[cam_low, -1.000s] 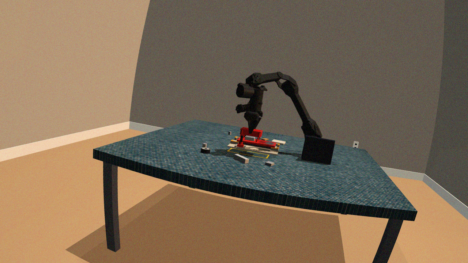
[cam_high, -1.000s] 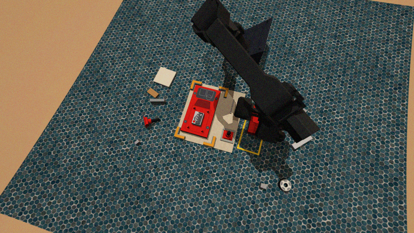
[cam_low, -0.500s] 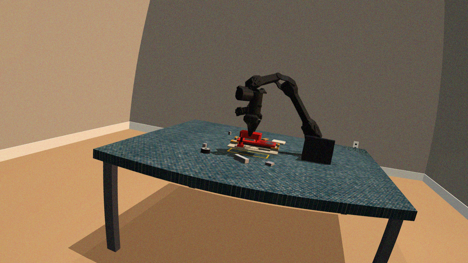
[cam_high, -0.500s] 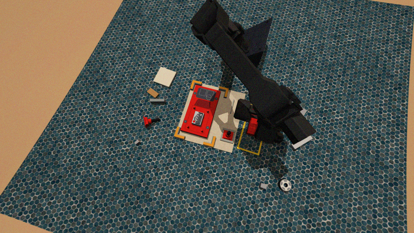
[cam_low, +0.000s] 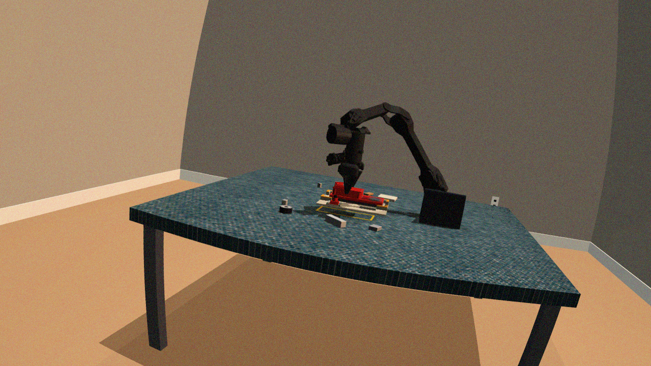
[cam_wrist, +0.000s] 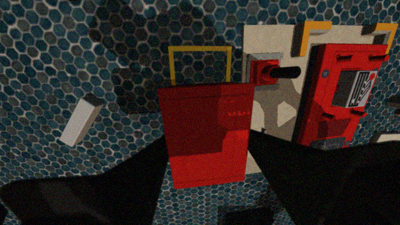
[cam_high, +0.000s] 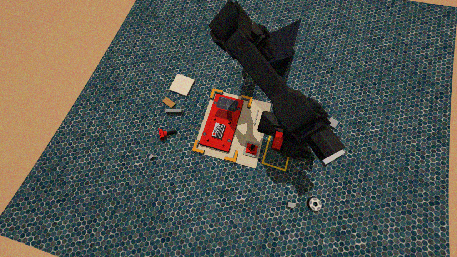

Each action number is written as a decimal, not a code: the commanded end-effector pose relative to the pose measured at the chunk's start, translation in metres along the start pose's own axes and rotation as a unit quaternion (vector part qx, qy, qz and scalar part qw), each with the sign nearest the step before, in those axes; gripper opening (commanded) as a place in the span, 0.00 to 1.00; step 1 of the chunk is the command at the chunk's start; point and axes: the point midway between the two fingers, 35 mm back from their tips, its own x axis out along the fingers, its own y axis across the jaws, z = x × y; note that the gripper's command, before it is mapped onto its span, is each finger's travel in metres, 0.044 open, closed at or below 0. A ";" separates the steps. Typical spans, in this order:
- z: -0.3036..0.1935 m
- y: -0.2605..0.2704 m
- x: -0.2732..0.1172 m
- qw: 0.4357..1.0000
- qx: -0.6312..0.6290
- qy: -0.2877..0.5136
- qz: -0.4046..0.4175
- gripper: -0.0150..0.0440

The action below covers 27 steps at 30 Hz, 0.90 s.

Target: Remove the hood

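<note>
Above the yellow-outlined marked area (cam_high: 275,156), beside the cream base plate (cam_high: 261,112) carrying the red toy car (cam_high: 221,125), the gripper (cam_wrist: 207,147) is clamped on the red hood (cam_wrist: 206,131), held off the table (cam_high: 367,127).

No readable text; toy car (cam_high: 220,124) decal only stripes (blurred).

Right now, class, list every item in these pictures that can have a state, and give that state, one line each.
gripper: shut on the hood.
hood: off the car, held above the table, not yet set down.
toy car: hoodless, resting on its beige base plate between orange corner brackets.
marked area: yellow outline, nothing resting inside its visible part.
</note>
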 end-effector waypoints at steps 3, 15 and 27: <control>0.000 0.000 0.007 1.000 -0.003 0.000 -0.002 0.25; -0.001 -0.001 0.017 1.000 -0.003 0.000 -0.003 0.25; -0.001 -0.001 0.028 1.000 -0.003 0.000 -0.003 0.25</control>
